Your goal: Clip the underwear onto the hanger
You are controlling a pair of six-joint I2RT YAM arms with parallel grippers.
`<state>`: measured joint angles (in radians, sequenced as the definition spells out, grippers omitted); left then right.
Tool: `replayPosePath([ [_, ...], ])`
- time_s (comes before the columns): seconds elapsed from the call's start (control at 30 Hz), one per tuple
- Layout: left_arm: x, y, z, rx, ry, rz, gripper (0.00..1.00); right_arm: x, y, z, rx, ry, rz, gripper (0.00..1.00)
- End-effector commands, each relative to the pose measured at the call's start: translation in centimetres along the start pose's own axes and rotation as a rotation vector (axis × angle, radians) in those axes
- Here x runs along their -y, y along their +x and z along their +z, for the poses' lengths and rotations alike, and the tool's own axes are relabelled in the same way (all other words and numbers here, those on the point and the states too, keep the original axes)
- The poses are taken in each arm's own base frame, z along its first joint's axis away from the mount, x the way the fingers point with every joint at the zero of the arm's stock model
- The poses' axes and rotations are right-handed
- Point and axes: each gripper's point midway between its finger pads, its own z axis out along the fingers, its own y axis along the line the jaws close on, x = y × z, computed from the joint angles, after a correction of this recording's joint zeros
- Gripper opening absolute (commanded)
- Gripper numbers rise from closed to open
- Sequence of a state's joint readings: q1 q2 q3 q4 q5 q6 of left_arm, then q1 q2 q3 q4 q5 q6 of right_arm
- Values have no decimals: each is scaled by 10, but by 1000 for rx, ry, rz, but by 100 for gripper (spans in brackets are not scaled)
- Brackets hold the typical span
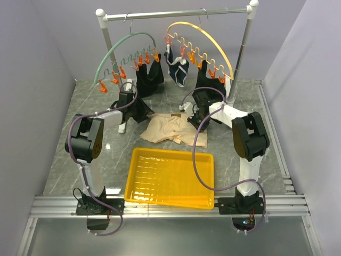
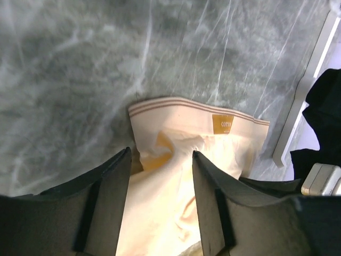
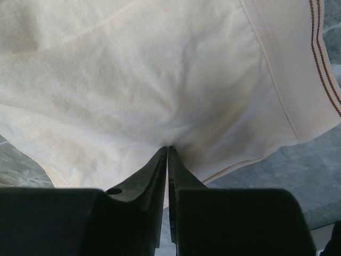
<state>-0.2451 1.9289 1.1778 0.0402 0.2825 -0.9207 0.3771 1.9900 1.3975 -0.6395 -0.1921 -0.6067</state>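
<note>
Right now the underwear (image 1: 169, 129) lies crumpled on the marble table (image 1: 64, 160), between the two arms and just beyond the yellow tray (image 1: 170, 181). It is well below the green hanger (image 1: 125, 38), which hangs on the rail. The right gripper (image 3: 168, 153) is pinched tight on a fold of the beige cloth, which puckers toward its tips. This hold probably anchors one side so the garment can be lifted and spread.

The left gripper (image 2: 160, 205) hangs over the other side with its jaws apart and nothing gripped between them. The striped waistband (image 2: 176, 105) and its orange label (image 2: 222, 124) lie just ahead of it, so it looks placed to take the band's edge. A second hold there would stretch the waistband flat, which the orange clips (image 1: 114, 80) need. None of them has the beige cloth yet.
</note>
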Motion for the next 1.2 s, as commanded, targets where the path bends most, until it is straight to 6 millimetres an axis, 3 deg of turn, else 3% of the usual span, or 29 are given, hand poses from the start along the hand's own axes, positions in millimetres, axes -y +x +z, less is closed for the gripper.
replayPosePath([
  [0.0,13,-2,4,0,10,-34,55,3,-12,-20,50,29,-32,12],
  [0.2,6,1,18,-15,-12,-106,48,0,-11,-21,48,18,-42,12],
  [0.3,4,1,23,-7,-3,-112,34,2,-8,-19,38,22,-51,11],
  [0.33,8,-5,23,15,18,-94,23,3,-8,-20,36,29,-58,11],
  [0.4,13,-12,21,47,33,-57,15,3,-6,-17,29,30,-67,11],
  [0.43,18,-18,16,70,47,-16,6,4,-5,-17,26,32,-69,11],
  [0.5,27,-28,11,112,82,39,0,5,-4,-15,21,34,-70,11],
  [0.63,40,-43,-3,184,128,172,0,5,-6,-14,28,32,-73,11],
  [0.8,39,-45,-4,220,165,286,0,7,-9,-16,41,37,-70,11],
  [1.0,19,-40,9,191,81,364,22,7,-25,-24,76,27,-47,13],
  [1.07,14,-35,6,166,55,385,35,4,-34,-32,98,8,-40,17],
  [1.17,10,-20,-2,118,51,418,45,-2,-45,-43,130,-18,-40,25],
])
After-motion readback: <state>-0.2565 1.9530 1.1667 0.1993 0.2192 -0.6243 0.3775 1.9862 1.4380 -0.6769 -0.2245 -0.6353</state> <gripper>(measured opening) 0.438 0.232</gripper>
